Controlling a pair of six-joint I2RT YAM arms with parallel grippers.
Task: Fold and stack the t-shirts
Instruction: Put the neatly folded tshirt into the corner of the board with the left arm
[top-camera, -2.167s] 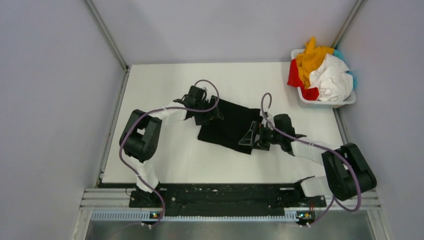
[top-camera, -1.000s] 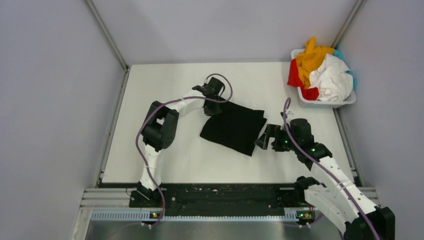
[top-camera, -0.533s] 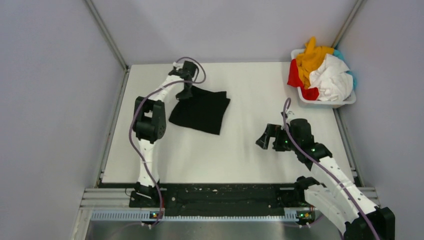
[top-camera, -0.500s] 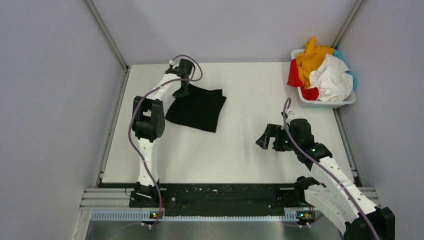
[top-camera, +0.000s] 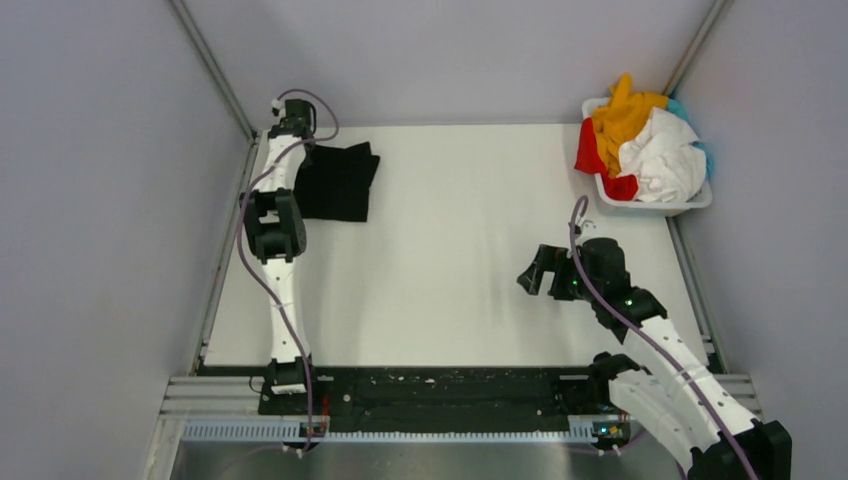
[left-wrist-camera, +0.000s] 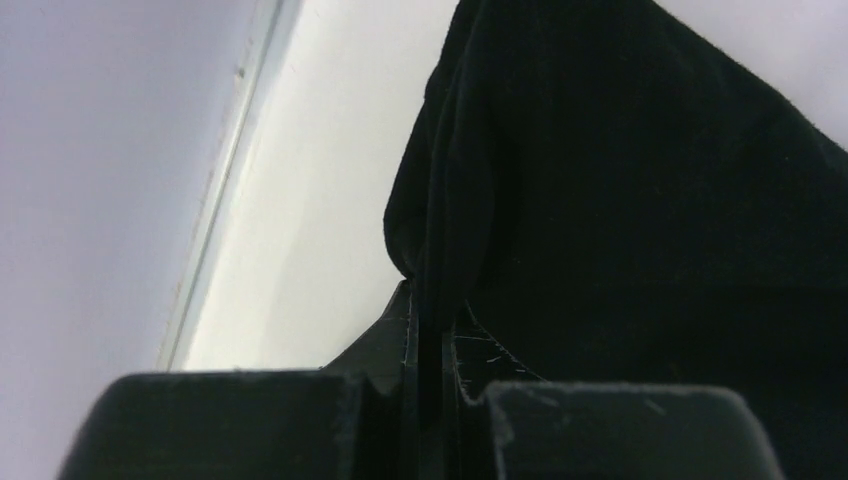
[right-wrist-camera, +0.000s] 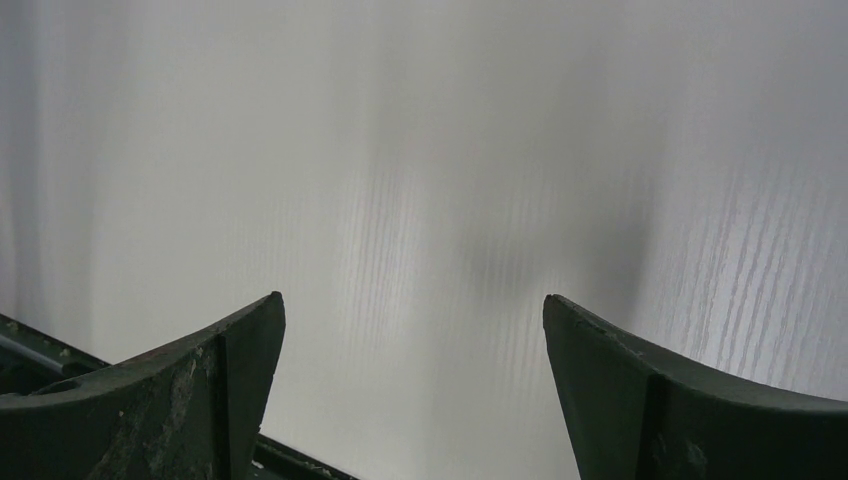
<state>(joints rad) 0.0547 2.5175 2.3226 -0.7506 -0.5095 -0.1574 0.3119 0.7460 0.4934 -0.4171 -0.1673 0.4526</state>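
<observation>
Step in hand looks like parking the folded black t-shirt in the far-left corner of the table, as the base of the stack.

To do it well:
- Lay the pinched edge flat on the tabletop before letting go.
- Open fully, then back straight off along the finger axis so the cloth doesn't snag and the fold doesn't peel open.
- Mind the left edge rail, it's close.

Left gripper: clamped on a bunched edge of the black shirt. Wrist view shows cloth squeezed between the fingers, the rest spreading away to their right.

Right gripper: wide open, holding nothing, over bare table, well apart from the shirt.

Other t-shirts sit heaped in the white basket, far right.
</observation>
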